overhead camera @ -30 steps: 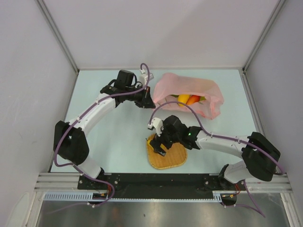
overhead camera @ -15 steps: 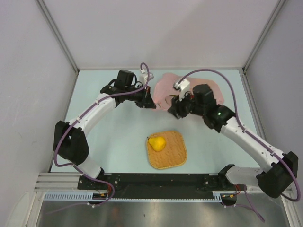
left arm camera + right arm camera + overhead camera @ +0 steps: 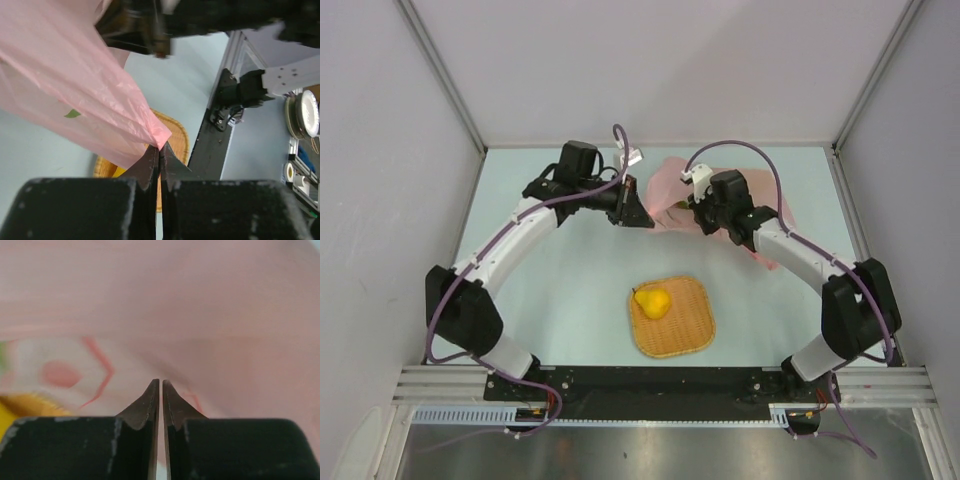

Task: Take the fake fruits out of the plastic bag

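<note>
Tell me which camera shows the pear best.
Top external: the pear lies whole and unobstructed on the tray. Left wrist shows only a yellow sliver, likely it, under the bag by the tray's rim. Right wrist shows none of it, just pink bag and part of another yellow fruit.

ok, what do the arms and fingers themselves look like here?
Both the left arm and right arm: white tubular links, black joint housings. A purple cable loops along each, ending at a small white connector at the wrist. Fingers are matte black, tapering to sharp tips, edges scuffed pale.
</note>
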{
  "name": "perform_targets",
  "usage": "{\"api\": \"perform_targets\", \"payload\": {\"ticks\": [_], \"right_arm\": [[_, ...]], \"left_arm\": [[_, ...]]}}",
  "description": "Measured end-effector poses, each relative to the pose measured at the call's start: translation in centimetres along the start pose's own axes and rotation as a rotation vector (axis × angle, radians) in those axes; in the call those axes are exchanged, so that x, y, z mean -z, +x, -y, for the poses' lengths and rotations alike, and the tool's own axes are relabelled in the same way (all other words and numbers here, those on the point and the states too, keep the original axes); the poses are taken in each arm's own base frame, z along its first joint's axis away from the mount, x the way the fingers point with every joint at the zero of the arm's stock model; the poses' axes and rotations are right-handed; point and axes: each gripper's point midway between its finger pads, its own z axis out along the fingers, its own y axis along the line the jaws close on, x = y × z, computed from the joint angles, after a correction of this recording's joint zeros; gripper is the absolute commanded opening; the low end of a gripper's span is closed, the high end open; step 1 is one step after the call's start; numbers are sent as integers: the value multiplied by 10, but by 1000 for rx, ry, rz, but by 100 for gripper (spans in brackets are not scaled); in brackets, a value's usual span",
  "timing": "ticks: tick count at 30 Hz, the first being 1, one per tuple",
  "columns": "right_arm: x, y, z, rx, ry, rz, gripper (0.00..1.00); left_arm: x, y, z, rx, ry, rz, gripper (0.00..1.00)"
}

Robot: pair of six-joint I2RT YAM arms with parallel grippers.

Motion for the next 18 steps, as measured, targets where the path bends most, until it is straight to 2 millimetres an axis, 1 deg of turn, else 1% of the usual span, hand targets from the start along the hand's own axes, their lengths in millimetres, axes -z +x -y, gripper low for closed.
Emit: {"api": "perform_targets", "payload": {"ticks": [2, 3, 4, 5, 6, 7, 8, 9, 10, 12, 14, 16, 18], "right_arm": [[-11, 6, 21, -8, 69, -11, 11], [-15, 8, 33, -15, 107, -11, 14], [-18, 11, 48, -26, 146, -10, 14], [-19, 13, 59, -38, 175, -10, 15], [-19, 16, 74, -57, 212, -10, 18], [-18, 18, 84, -70, 234, -12, 20], [-16, 20, 94, -91, 254, -10, 22], [-15, 21, 101, -111, 266, -4, 25], [-15, 21, 104, -127, 270, 3, 25], [-17, 17, 100, -141, 249, 20, 27], [-22, 9, 83, -131, 202, 42, 27], [-29, -3, 54, -88, 130, 70, 27], [-36, -15, 17, -25, 46, 98, 26]], "left_arm": [[7, -5, 15, -30, 38, 10, 0], [13, -7, 24, -54, 56, 19, 0], [19, -8, 33, -82, 69, 28, 0], [25, -9, 40, -109, 73, 37, 0], [33, -10, 47, -143, 72, 50, 0], [39, -9, 53, -179, 66, 65, 1], [44, -6, 56, -199, 58, 73, 1], [46, -2, 56, -210, 47, 74, 5], [46, 3, 54, -210, 36, 70, 6], [40, 14, 41, -185, 14, 44, 7], [28, 31, 18, -121, -26, -9, 10], [20, 43, 1, -74, -61, -54, 10], [16, 48, -14, -45, -98, -77, 11]]}}
